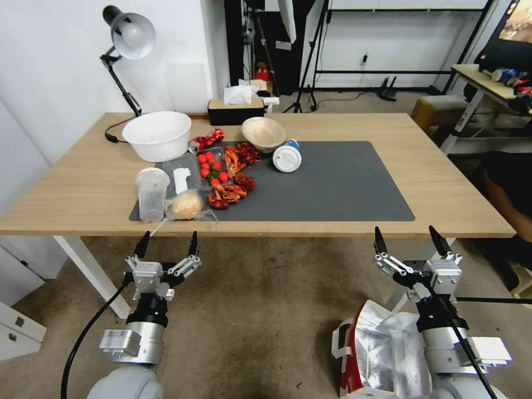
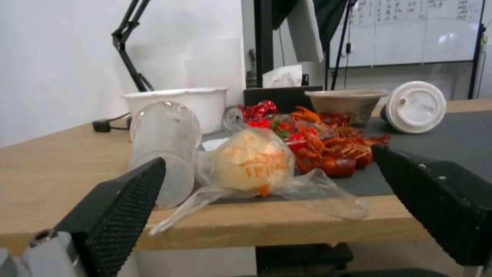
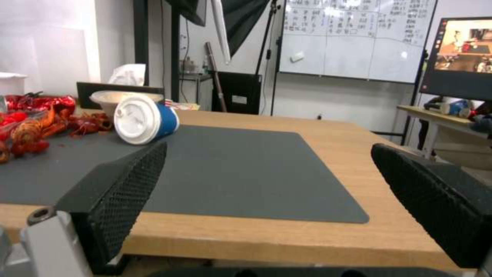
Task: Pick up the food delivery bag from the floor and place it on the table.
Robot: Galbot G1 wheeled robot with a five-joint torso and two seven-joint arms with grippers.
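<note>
While both arms hang short of the counter's (image 1: pixel 421 183) near edge, one food delivery bag (image 1: pixel 382 349) sits on the floor (image 1: pixel 260 316) under the right arm, off the counter's near right corner. It is white and boxy, with a red side panel, a white loop handle on its left and crinkled silver foil lining showing at its open top.

Two end effectors are up: the left end effector (image 1: pixel 167 244) below the near edge by the mat's (image 1: pixel 332 183) near left corner, the right end effector (image 1: pixel 411 239) below the near edge toward the right. Each has its fingers spread wide with nothing between them.

On the counter I count two bowls, one white bowl (image 1: pixel 157 134) and one beige bowl (image 1: pixel 263 133), one clear plastic cup (image 1: pixel 152 194), one blue cup (image 1: pixel 287 155) lying on its side, one bagged bun (image 1: pixel 186 205) at the mat's near left corner, and one pile of red crayfish (image 1: pixel 233 177).

The left wrist view brings the bun (image 2: pixel 251 161) and clear cup (image 2: pixel 164 146) close; the right wrist view looks across the bare mat (image 3: pixel 230 173) to the tipped cup (image 3: pixel 146 120) and a whiteboard (image 3: pixel 353 38) on the far wall.
</note>
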